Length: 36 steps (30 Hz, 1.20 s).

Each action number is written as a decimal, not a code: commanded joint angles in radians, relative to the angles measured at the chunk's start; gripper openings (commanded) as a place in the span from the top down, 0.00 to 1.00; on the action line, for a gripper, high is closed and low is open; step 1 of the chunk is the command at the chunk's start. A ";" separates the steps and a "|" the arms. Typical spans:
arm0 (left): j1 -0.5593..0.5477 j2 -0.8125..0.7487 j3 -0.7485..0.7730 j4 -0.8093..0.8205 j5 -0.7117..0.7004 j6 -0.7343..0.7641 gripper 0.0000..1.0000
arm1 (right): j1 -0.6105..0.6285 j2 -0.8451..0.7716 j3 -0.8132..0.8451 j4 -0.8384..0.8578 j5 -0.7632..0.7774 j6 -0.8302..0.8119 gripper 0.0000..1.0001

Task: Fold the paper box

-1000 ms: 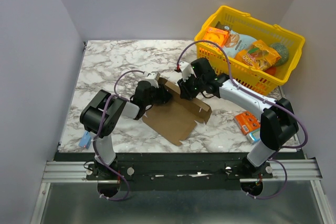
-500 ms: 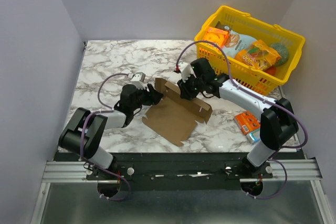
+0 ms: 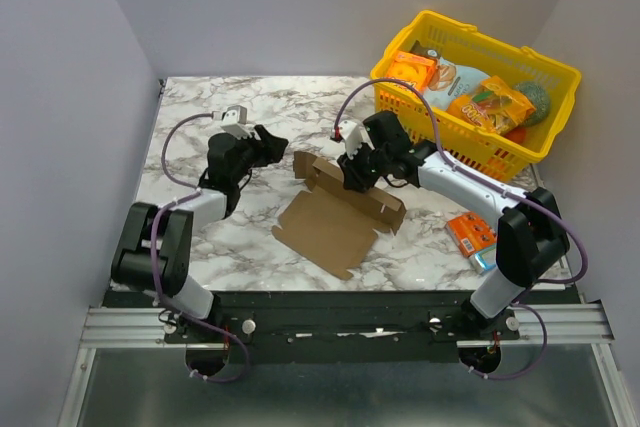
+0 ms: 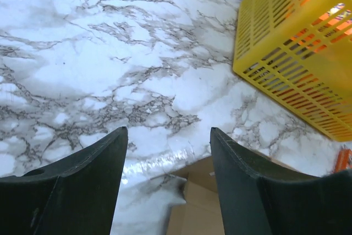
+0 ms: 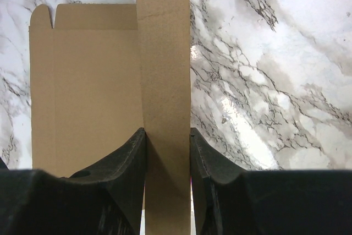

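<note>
The yellow basket stands at the far right corner of the table. It holds an orange snack box, a pale bag, an orange packet and a round green thing. Its slotted wall also shows at the right of the left wrist view.

The paper box lies near the middle of the table, mostly flat, with its far long flap raised. The right gripper pinches that flap, and both fingers press the card strip between them. The left gripper hangs to the left of the box, apart from it. Its jaws are spread wide with marble and part of the box showing between them.

Another small orange box lies beside the right arm. A small blue item sits at the near left edge.

The table is white marble with grey veins. Plain grey walls close it in.
</note>
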State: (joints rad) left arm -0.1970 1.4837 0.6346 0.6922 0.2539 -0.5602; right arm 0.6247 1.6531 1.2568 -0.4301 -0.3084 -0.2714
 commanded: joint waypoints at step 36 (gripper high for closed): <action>-0.113 0.239 -0.010 0.199 0.298 0.089 0.36 | 0.006 0.011 -0.005 -0.058 0.005 -0.003 0.65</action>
State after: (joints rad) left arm -0.2764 1.7596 0.6254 0.8505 0.4988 -0.4671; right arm 0.6243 1.6508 1.2568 -0.4515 -0.3077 -0.2710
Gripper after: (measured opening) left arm 0.643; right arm 0.408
